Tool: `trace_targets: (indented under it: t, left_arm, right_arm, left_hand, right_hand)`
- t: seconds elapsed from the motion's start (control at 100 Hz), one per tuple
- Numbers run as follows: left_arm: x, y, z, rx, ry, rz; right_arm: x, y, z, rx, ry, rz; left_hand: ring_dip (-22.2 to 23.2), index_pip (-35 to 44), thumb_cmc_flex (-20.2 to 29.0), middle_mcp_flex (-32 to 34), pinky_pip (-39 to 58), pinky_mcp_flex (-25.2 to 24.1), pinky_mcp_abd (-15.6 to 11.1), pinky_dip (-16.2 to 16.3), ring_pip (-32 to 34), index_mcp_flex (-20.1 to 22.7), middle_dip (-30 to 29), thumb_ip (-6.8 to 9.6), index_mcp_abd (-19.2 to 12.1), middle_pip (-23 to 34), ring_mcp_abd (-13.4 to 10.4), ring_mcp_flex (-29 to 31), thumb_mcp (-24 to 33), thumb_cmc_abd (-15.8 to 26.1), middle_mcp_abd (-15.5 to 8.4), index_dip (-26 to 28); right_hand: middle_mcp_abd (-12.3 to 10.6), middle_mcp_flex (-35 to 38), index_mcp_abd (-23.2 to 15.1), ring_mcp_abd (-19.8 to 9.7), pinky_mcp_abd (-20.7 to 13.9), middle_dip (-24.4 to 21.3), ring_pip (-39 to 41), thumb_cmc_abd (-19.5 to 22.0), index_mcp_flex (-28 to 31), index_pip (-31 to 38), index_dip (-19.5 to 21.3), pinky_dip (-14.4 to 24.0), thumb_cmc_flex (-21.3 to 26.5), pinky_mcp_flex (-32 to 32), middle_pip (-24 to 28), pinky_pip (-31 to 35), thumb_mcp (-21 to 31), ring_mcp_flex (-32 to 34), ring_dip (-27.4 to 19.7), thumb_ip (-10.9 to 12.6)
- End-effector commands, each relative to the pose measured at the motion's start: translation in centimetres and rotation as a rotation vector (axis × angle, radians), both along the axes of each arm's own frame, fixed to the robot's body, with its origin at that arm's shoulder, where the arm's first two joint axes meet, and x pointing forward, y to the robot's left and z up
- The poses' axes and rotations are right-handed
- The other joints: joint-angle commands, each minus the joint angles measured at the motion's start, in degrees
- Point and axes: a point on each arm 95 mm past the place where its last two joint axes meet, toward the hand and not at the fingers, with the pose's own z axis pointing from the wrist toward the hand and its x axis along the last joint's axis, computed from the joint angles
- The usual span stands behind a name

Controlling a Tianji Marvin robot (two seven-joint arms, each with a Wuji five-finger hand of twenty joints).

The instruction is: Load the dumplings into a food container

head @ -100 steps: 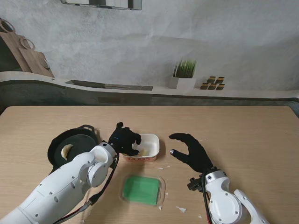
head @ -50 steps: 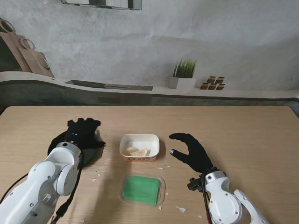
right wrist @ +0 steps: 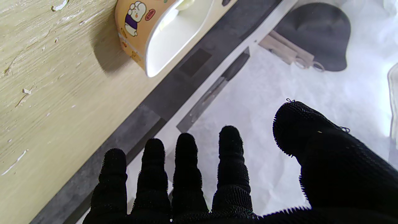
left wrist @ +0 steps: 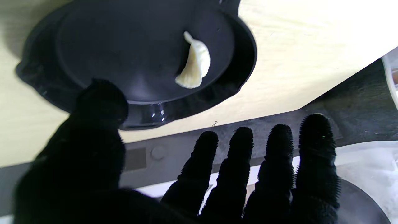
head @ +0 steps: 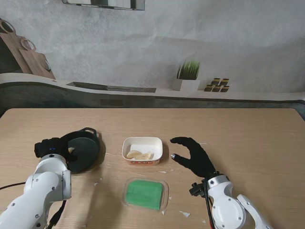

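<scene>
Dumplings are split between two spots right now: one pale dumpling (left wrist: 192,63) sits alone in the black pan (head: 85,151) on the left side of the table, and a couple more (head: 138,155) are already in the white food container (head: 142,150) near the middle. Going left to right, the left hand (head: 48,147) is at the pan's left edge, fingers (left wrist: 199,161) spread and holding nothing, from the wrist view its thumb reaches over the pan's rim. Then the pan, then the container with cartoon stickers on its side (right wrist: 133,21). Nearer to me from the container lies a green lid (head: 144,194), flat on the wood. Right of that, the right hand (head: 196,156) hovers beside the container, fingers apart and empty too. The table (head: 248,138) is light wood grain with little white crumbs (head: 185,214) scattered around the lid and the pan. Behind it runs a dark counter ledge against a grey plastery wall, with wooden cutting boards (head: 21,52) leaning at far left, a small potted grass plant (head: 187,75) and some small dark and yellow things I can't make out beside it.
</scene>
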Motion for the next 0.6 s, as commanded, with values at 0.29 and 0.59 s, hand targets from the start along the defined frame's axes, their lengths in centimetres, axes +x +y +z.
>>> trace_targets:
  t: [0.29, 0.59]
  left_arm:
    - [1.7, 1.3, -2.7, -0.042, 0.057, 0.121]
    - [3.0, 0.9, -4.4, -0.087, 0.023, 0.138]
  right_arm:
    - [-0.2, 0.7, -0.1, 0.000, 0.017, 0.010]
    - [-0.3, 0.8, -0.2, -0.005, 0.023, 0.010]
  left_hand:
    - [2.83, 1.68, 2.94, 2.27, 3.87, -0.03, -4.96, -0.65, 4.08, 1.84, 2.58, 2.06, 0.52, 2.38, 2.11, 2.37, 5.63, -0.13, 1.97, 1.35]
    - [2.79, 3.66, 3.78, 2.68, 3.60, 1.44, -5.94, -1.48, 5.28, 2.48, 3.89, 1.35, 1.83, 4.31, 0.71, 3.18, 14.56, -4.81, 0.69, 1.58]
  right_hand:
    - [0.24, 0.48, -1.51, 0.50, 0.24, 0.53, 1.04, 0.24, 0.20, 0.09, -0.17, 1.87, -0.83, 0.52, 1.07, 1.56, 0.97, 1.11, 0.78, 1.52]
    - [0.30, 0.42, -1.62, 0.51, 0.26, 0.53, 1.22, 0.31, 0.13, 0.09, -0.17, 2.12, -0.86, 0.63, 1.14, 1.70, 0.94, 1.09, 0.86, 1.54]
